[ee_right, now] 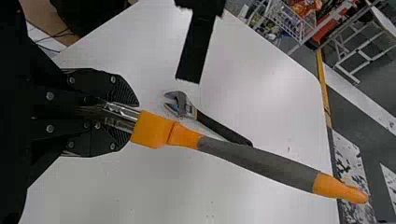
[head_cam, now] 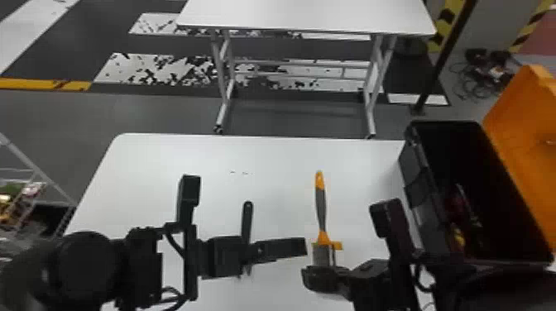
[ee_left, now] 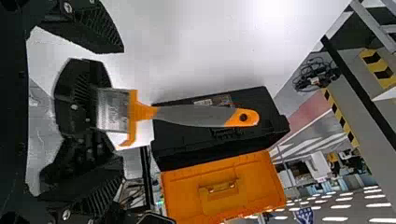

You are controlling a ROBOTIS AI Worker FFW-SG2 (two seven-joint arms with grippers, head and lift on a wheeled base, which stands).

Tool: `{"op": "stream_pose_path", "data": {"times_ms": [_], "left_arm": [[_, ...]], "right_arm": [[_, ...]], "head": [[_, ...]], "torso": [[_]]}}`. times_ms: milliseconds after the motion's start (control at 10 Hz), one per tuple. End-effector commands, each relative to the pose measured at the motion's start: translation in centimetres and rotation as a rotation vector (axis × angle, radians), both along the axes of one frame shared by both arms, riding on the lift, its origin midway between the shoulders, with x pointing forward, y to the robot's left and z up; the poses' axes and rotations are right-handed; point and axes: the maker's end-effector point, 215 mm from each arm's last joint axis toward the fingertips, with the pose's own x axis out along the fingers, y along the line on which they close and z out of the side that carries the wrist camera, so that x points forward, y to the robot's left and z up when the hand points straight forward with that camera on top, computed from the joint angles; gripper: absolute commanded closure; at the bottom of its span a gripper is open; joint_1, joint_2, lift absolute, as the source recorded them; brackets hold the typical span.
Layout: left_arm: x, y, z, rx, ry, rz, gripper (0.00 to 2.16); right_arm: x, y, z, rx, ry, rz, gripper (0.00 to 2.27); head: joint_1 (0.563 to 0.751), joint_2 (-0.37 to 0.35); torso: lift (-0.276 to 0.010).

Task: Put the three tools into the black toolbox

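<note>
Remotely, I've got my right gripper [head_cam: 316, 276] clamped on the scraper [head_cam: 321, 206] by its metal end, my left gripper [head_cam: 304, 247] open nearby, and 1 wrench [head_cam: 247, 219] on the table [head_cam: 165, 157].

The tools are carried by a white, smooth-topped worktop [head_cam: 165, 157] with a rounded far left corner. An adjustable wrench [head_cam: 247, 219] is laid flat on it, its dark handle pointed away from the robot. At the right end, the black toolbox [head_cam: 418, 186] is set down, its orange lid swung open.
</note>
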Motion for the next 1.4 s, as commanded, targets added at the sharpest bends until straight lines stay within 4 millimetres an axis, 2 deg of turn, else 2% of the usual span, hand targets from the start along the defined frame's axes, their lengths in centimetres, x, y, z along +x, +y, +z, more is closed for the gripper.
{"op": "stream_pose_path", "data": {"times_ms": [0,200,300,500,800,1000,1100,1300], "left_arm": [[-1.7,0.4,0.7,0.016,-0.023,0.008,0.02],[-4.1,1.5,0.3,0.008,0.003,0.029,0.01],[-5.2,2.0,0.2,-0.003,0.020,0.038,0.02],[-6.5,3.3,-0.5,-0.011,0.052,0.066,0.02],[-8.0,3.3,-1.3,-0.007,0.084,0.065,0.02],[-8.1,3.0,-1.4,-0.007,0.086,0.059,0.02],[-8.3,3.3,-1.6,-0.002,0.091,0.064,0.02],[-8.6,4.1,-1.9,0.005,0.102,0.083,0.02]], "right_arm": [[2.0,-3.5,1.4,-0.008,-0.035,-0.077,2.22],[4.4,-8.6,4.0,0.007,-0.071,-0.179,2.21],[5.2,-11.1,4.5,-0.002,-0.083,-0.213,2.21],[6.6,-15.3,6.7,-0.015,-0.113,-0.274,2.20],[10.7,-21.0,10.5,-0.055,-0.198,-0.361,2.20],[13.2,-24.3,10.5,-0.093,-0.215,-0.408,2.20],[14.6,-26.6,10.1,-0.138,-0.237,-0.428,2.20],[16.8,-29.9,9.1,-0.190,-0.287,-0.447,2.20]], "head": [[0.695,-0.012],[0.695,-0.096],[0.695,-0.120],[0.695,-0.203],[0.695,-0.283],[0.695,-0.342],[0.695,-0.350],[0.695,-0.350]], "torso": [[-0.051],[-0.051],[-0.051],[-0.051],[-0.051],[-0.051],[-0.051],[-0.051]]}}
